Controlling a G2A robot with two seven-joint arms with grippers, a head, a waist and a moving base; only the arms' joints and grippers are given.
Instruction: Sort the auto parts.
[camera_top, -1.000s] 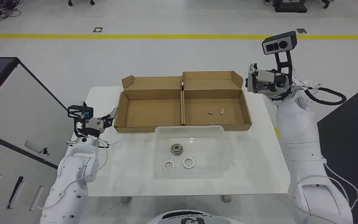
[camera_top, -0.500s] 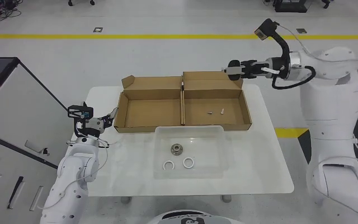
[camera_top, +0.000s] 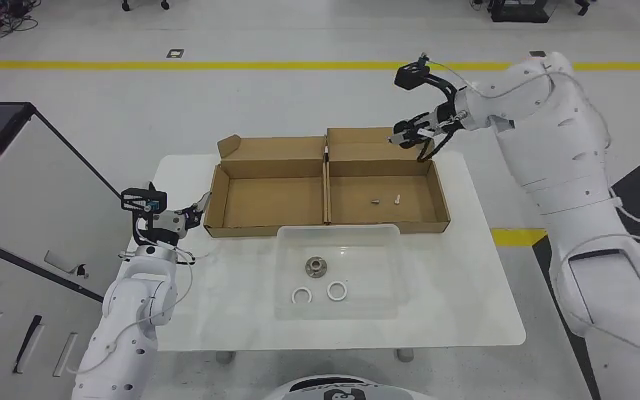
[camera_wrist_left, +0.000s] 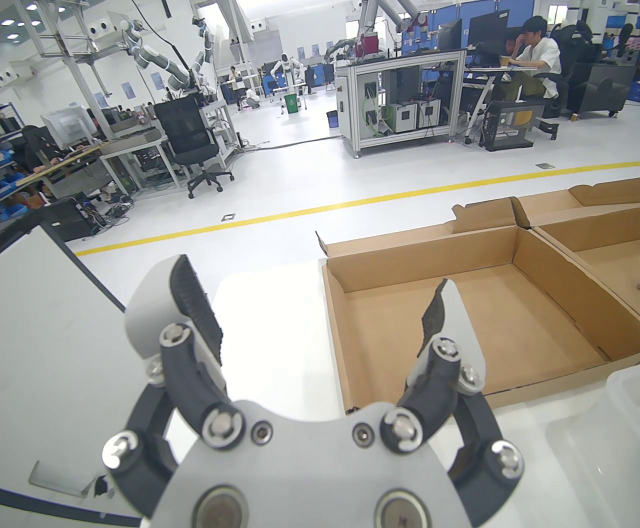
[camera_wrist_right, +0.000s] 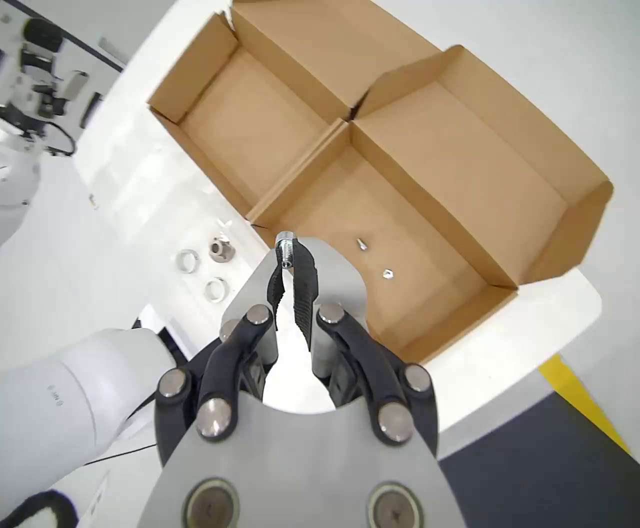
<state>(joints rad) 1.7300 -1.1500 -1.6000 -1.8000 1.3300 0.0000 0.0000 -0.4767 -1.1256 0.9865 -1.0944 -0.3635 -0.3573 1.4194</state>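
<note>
Above the far edge of the cardboard box (camera_top: 270, 158), over its right-hand compartment, the right pincer (camera_wrist_right: 287, 256) hangs with its black pads drawn almost together, pinching a bolt (camera_wrist_right: 286, 244) at their very tips; the bolt is small, silver and threaded, its head poking just past the pads; from the top view this pincer (camera_top: 403, 137) sits by the box's rear flap. On the floor of that right compartment lie two short screws, near each other but apart; the left compartment is bare cardboard. At the left end of the white surface (camera_top: 470, 280), the left pincer (camera_wrist_left: 315, 300) is spread wide and grips nothing, its tips near the box's left wall, not touching it. Just in front of the box stands a clear bin (camera_top: 338, 230); inside it are a grey metal hub (camera_top: 316, 265) and, nearer the robot, two pale rings (camera_top: 301, 295), side by side and apart.
</note>
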